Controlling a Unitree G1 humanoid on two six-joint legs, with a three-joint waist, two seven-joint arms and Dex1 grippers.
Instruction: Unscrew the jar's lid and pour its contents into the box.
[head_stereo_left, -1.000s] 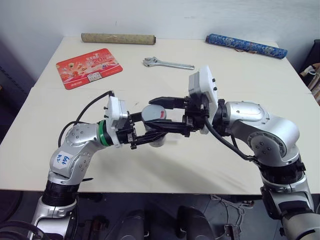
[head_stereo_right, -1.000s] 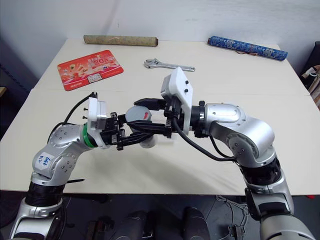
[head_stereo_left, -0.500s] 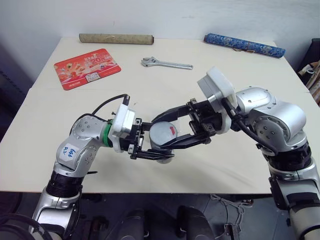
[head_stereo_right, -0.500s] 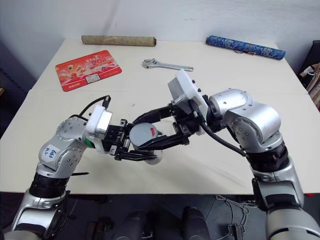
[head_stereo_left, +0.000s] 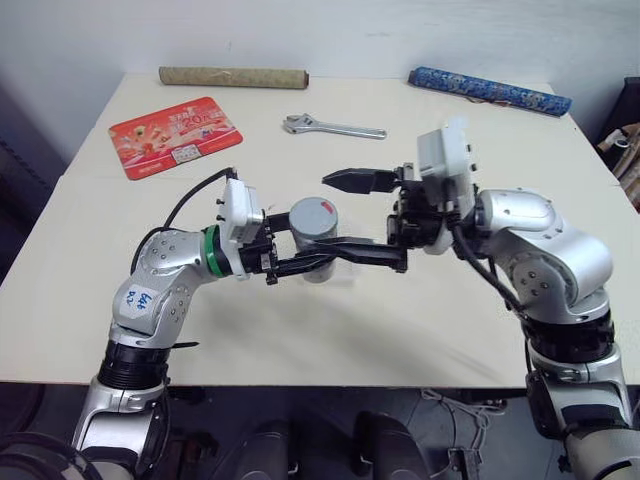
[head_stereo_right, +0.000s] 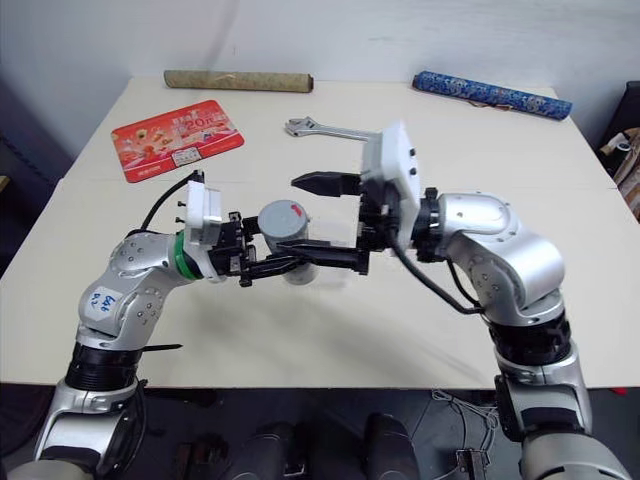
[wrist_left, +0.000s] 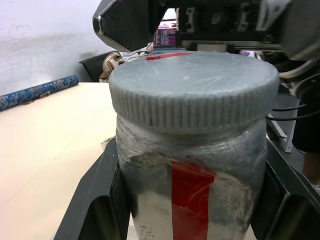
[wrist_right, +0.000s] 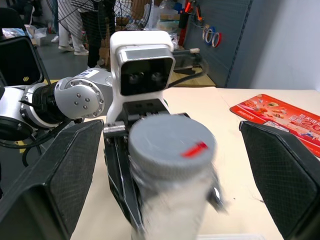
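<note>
My left gripper is shut on the silvery-grey jar and holds it above the table's middle. The grey lid, marked with a red strip, sits on the jar. My right gripper reaches in from the right and stands open, its fingers wide apart on either side of the lid and clear of it. In the left wrist view the lid and the red label stripe are close up between the black fingers. The contents are hidden inside the jar. The box is hidden.
At the table's far side lie a red printed card, a wrench, a cardboard tube and a blue patterned roll. The right wrist view has people standing in the room behind the left arm.
The right gripper was shut on the lid a second ago and has opened wide, letting go of it. The left gripper swung towards me with the jar and went back.
</note>
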